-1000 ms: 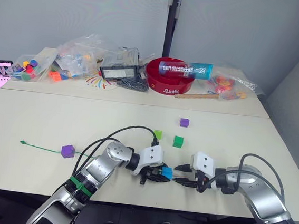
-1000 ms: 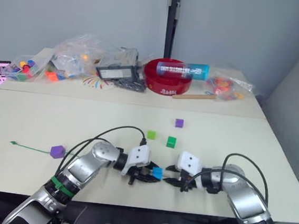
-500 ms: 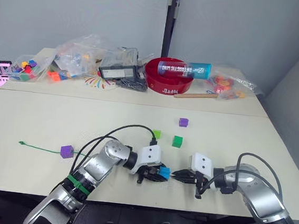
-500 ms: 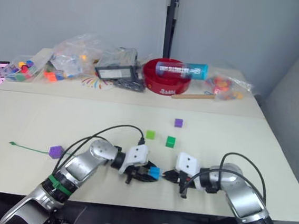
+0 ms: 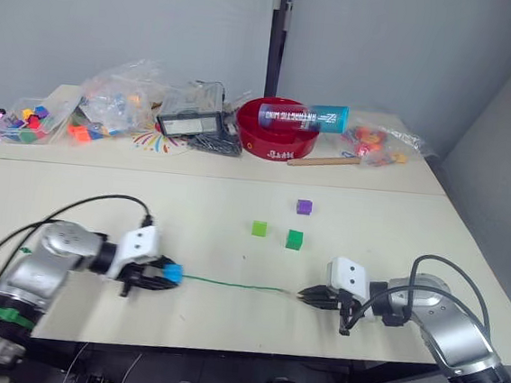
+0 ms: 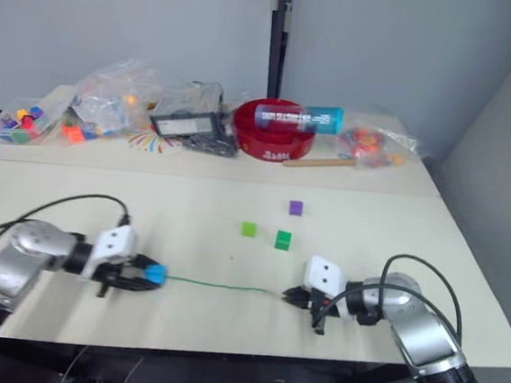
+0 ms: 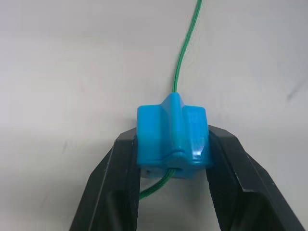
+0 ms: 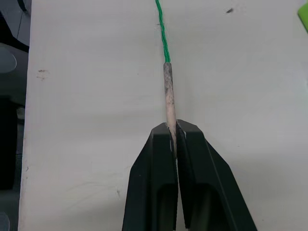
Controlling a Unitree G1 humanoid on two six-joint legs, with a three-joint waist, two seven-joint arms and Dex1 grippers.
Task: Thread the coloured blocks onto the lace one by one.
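The right tool (image 5: 303, 295) is pinched tight on the pale stiff tip (image 8: 168, 91) of the long thin green lace (image 5: 228, 284), right down by the near edge of the cream counter (image 5: 73, 201), toward its right end. From there the lace is stretched pretty much straight along that near edge, over to the left tool (image 5: 173, 275). That one is clamped on the small sky-blue plastic cube (image 7: 172, 135), with a black finger (image 7: 118, 187) pressed against each side, and the lace can be seen going in one face of the cube and out the other, so this one's threaded.

The other loose cubes are found further in on the counter, around the middle and a bit right: a light green cube (image 5: 259, 229) and a darker green cube (image 5: 294, 239) near each other, and a small purple cube (image 5: 304, 207) just behind them.

Along the far edge a red round bowl (image 5: 279, 130) is parked with a teal tube (image 5: 302, 117) laid across it, a wooden stick (image 5: 322, 161) beside it, and clear bags of mixed toy pieces (image 5: 110, 101) piled toward the far left corner.
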